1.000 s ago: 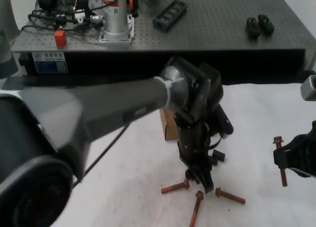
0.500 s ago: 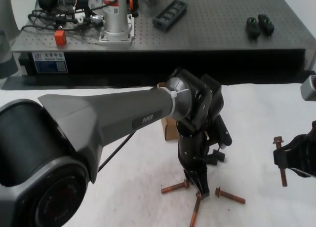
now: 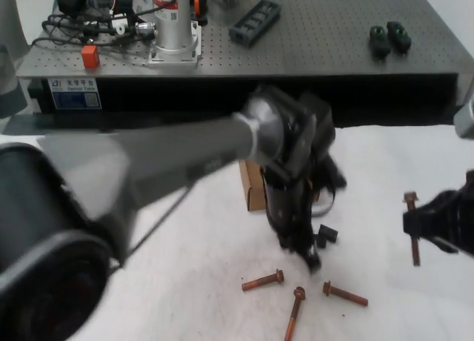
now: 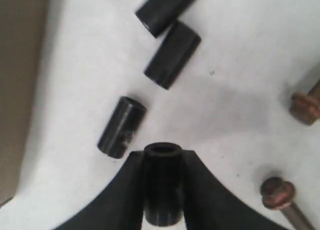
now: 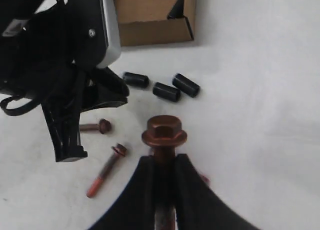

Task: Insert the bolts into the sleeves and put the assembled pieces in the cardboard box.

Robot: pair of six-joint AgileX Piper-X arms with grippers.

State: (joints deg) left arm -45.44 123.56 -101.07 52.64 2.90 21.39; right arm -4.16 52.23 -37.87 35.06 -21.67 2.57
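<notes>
My left claw pinches one black sleeve. My right claw pinches one bolt, toward the right side of the counter. I think nothing is joined yet. Loose sleeves and loose bolts lie by the box.

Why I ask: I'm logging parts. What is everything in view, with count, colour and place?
loose sleeves: three, black, lying on the white cloth
held sleeve: one, black, in the left gripper
loose bolts: three, copper, on the cloth
held bolt: one, copper, in the right gripper
cardboard box: one, brown, on the cloth beyond the sleeves
left gripper: one, black, shut on the sleeve
right gripper: one, black, shut on the bolt
</notes>
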